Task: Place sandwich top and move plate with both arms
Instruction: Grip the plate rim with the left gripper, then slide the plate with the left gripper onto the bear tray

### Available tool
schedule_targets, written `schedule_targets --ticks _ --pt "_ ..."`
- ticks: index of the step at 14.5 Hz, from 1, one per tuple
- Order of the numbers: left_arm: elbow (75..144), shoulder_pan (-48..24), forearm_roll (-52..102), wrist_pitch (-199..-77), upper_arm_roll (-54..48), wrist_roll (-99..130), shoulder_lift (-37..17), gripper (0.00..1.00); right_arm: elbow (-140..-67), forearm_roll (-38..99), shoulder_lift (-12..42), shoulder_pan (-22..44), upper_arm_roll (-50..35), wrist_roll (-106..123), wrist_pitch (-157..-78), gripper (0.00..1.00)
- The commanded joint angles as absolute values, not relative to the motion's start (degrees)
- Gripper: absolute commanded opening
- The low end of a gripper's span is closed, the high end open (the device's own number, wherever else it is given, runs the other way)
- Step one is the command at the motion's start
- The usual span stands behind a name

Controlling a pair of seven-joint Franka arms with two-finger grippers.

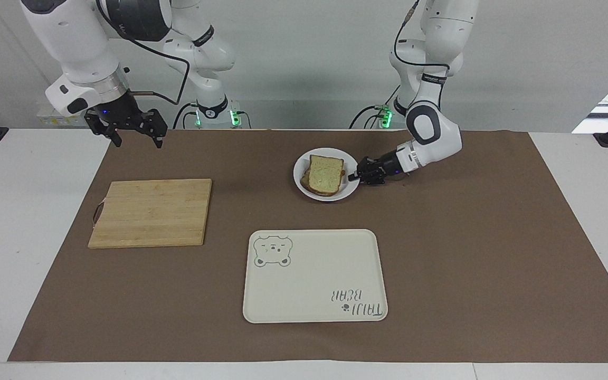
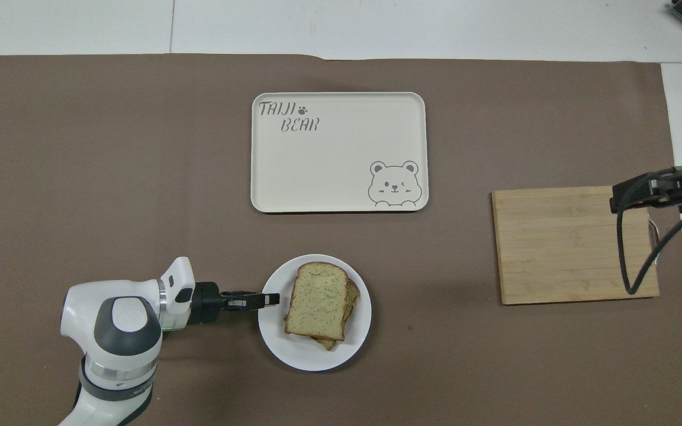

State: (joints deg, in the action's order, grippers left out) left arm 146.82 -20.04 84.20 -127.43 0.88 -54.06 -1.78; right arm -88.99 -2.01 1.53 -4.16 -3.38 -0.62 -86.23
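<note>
The sandwich top (image 1: 326, 173) lies as the upper slice of a bread stack on the small white plate (image 1: 335, 197), and shows in the overhead view (image 2: 317, 299) with a lower slice peeking out under it. The plate (image 2: 302, 355) sits on the brown mat near the robots. My left gripper (image 1: 360, 176) is low at the plate's rim on the side toward the left arm's end, shut on the rim; it also shows in the overhead view (image 2: 270, 299). My right gripper (image 1: 138, 138) is open and empty, raised over the mat's edge beside the cutting board, waiting.
A cream bear-print tray (image 1: 314, 274) lies farther from the robots than the plate, and shows in the overhead view (image 2: 341, 154). A bamboo cutting board (image 1: 151, 211) lies toward the right arm's end (image 2: 572, 245).
</note>
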Motion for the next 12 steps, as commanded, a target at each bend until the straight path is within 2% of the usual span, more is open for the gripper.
schedule_targets --ticks 1,6,9,12 --pt "147.57 -19.7 85.96 -124.47 1.76 -55.63 -1.41 0.0 -89.47 -2.46 1.23 -4.66 -3.87 -1.32 -86.84 1.0" --pt "144.68 -11.26 86.13 -115.84 1.76 -55.81 -1.32 0.0 -89.47 -2.46 1.14 -4.57 -3.87 -1.32 -86.84 1.0" --pt "140.47 -10.37 95.41 -116.45 1.93 -55.81 -2.72 0.0 -89.47 -2.46 1.23 -4.66 -3.87 -1.32 -86.84 1.0" --pt "134.5 -10.11 100.27 -119.43 1.76 -55.72 -6.4 0.0 -89.47 -2.46 1.23 -4.66 -3.87 -1.32 -86.84 1.0"
